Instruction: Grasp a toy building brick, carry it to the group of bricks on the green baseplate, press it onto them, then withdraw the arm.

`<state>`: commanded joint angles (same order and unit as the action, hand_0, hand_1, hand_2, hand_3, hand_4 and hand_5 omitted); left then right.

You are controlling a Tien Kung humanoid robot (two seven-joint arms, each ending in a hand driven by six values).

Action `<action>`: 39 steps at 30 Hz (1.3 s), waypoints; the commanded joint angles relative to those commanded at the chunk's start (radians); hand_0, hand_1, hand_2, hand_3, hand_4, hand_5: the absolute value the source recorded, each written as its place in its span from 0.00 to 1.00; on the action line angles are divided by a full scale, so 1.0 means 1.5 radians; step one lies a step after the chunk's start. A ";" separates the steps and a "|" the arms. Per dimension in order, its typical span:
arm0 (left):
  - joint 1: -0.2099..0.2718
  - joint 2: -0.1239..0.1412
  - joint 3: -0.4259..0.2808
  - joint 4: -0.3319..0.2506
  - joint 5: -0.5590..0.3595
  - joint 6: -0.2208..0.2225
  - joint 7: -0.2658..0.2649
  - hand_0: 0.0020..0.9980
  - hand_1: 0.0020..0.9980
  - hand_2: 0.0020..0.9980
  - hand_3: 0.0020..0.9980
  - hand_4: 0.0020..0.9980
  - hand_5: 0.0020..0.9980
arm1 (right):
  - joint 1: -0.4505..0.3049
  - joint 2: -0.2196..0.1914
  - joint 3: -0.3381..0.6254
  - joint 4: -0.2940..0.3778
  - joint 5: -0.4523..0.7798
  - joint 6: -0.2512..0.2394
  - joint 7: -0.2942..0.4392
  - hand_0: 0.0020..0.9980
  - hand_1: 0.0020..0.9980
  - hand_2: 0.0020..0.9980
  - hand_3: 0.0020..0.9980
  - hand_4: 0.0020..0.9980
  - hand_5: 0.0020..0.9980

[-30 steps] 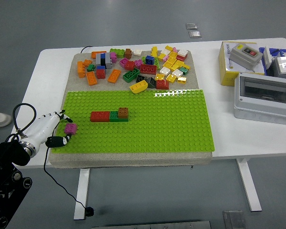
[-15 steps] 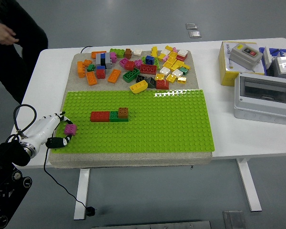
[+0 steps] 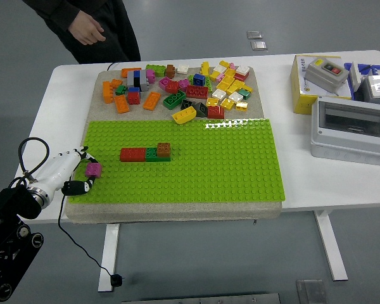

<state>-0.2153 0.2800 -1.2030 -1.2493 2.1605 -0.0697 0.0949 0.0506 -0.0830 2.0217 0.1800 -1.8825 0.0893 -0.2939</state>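
Note:
My left hand [image 3: 76, 172] is at the left edge of the green baseplate [image 3: 228, 164], fingers curled around a small pink brick [image 3: 93, 170] held just above the plate's left rim. The group of bricks on the plate is a row of a red brick [image 3: 132, 154], a green brick [image 3: 153, 156] and a brown brick [image 3: 164, 149] on top at the right end. It lies to the right of my hand, well apart from it. My right arm is out of view.
A loose pile of bricks [image 3: 177, 88] lies on the grey mat behind the plate. A grey plastic box [image 3: 351, 130] and a yellow box with a switch [image 3: 316, 79] stand at the right. A person [image 3: 88, 25] stands at the far left corner, hand hanging free.
My left hand with the pink brick has barely moved. The person has walked in from the left to the table's far left corner.

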 joint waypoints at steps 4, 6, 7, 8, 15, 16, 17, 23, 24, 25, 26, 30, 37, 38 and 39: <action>-0.013 0.006 0.013 -0.019 -0.015 -0.015 0.010 1.00 0.96 0.99 0.55 0.43 0.10 | 0.000 -0.001 0.001 0.000 0.000 0.000 0.000 0.70 0.61 0.60 0.69 0.35 0.90; -0.026 0.005 0.021 -0.031 -0.024 -0.025 0.018 1.00 0.96 0.99 0.55 0.43 0.10 | 0.000 -0.001 0.002 0.000 -0.002 0.000 0.000 0.70 0.61 0.60 0.69 0.35 0.90; -0.034 0.003 0.025 -0.037 -0.027 -0.030 0.024 1.00 0.96 0.99 0.55 0.43 0.10 | 0.000 -0.001 0.002 0.000 -0.002 0.000 0.000 0.70 0.61 0.60 0.69 0.35 0.90; -0.042 -0.001 0.027 -0.042 -0.029 -0.035 0.029 1.00 0.96 0.99 0.55 0.44 0.10 | 0.000 -0.001 0.003 0.000 -0.003 0.001 -0.001 0.70 0.61 0.60 0.69 0.35 0.90; -0.106 -0.053 0.037 -0.044 -0.035 -0.076 0.075 1.00 0.96 0.99 0.55 0.45 0.11 | 0.003 -0.002 0.004 0.000 -0.007 0.001 -0.002 0.70 0.61 0.60 0.69 0.35 0.90; -0.117 -0.065 0.039 -0.035 -0.034 -0.081 0.081 1.00 0.96 0.99 0.55 0.45 0.11 | 0.004 -0.003 0.003 0.000 -0.006 0.001 -0.002 0.70 0.61 0.60 0.69 0.35 0.90; -0.125 -0.073 0.042 -0.027 -0.033 -0.085 0.086 1.00 0.96 0.99 0.55 0.45 0.11 | 0.004 -0.003 0.002 0.000 -0.006 0.001 -0.002 0.70 0.61 0.60 0.69 0.35 0.90; -0.160 -0.111 0.057 0.026 -0.024 -0.100 0.109 1.00 0.96 0.99 0.55 0.46 0.12 | 0.007 -0.004 -0.002 0.000 0.000 0.000 -0.002 0.70 0.61 0.59 0.69 0.35 0.89; -0.163 -0.114 0.059 0.033 -0.023 -0.100 0.110 1.00 0.96 0.99 0.55 0.46 0.12 | 0.008 -0.005 -0.002 0.000 0.001 0.000 -0.002 0.70 0.61 0.59 0.69 0.35 0.89; -0.167 -0.118 0.061 0.041 -0.022 -0.101 0.112 1.00 0.96 0.99 0.55 0.46 0.12 | 0.008 -0.005 -0.003 0.000 0.001 0.000 -0.002 0.70 0.61 0.59 0.69 0.35 0.89; -0.169 -0.120 0.062 0.046 -0.022 -0.101 0.113 1.00 0.96 0.99 0.55 0.47 0.12 | 0.008 -0.005 -0.003 0.000 0.002 -0.001 -0.002 0.70 0.61 0.59 0.69 0.35 0.89; -0.181 -0.130 0.066 0.070 -0.020 -0.101 0.115 1.00 0.96 0.99 0.55 0.47 0.12 | 0.009 -0.005 -0.005 0.000 0.003 -0.001 -0.002 0.70 0.61 0.59 0.69 0.35 0.89; -0.191 -0.140 0.073 0.094 -0.025 -0.099 0.114 1.00 0.96 0.99 0.55 0.47 0.12 | 0.010 -0.005 -0.005 0.000 0.003 -0.001 -0.002 0.70 0.61 0.59 0.69 0.35 0.89; -0.192 -0.141 0.074 0.097 -0.026 -0.098 0.114 1.00 0.96 0.99 0.55 0.48 0.13 | 0.010 -0.005 -0.005 0.000 0.003 -0.001 -0.002 0.70 0.61 0.59 0.69 0.35 0.89; -0.192 -0.143 0.075 0.099 -0.026 -0.097 0.113 1.00 0.96 0.99 0.55 0.48 0.13 | 0.010 -0.005 -0.005 0.000 0.003 -0.001 -0.002 0.70 0.61 0.59 0.69 0.35 0.89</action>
<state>-0.5037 0.0657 -1.0909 -1.1010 2.1210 -0.2158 0.2648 0.0651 -0.0903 2.0149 0.1800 -1.8778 0.0883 -0.2963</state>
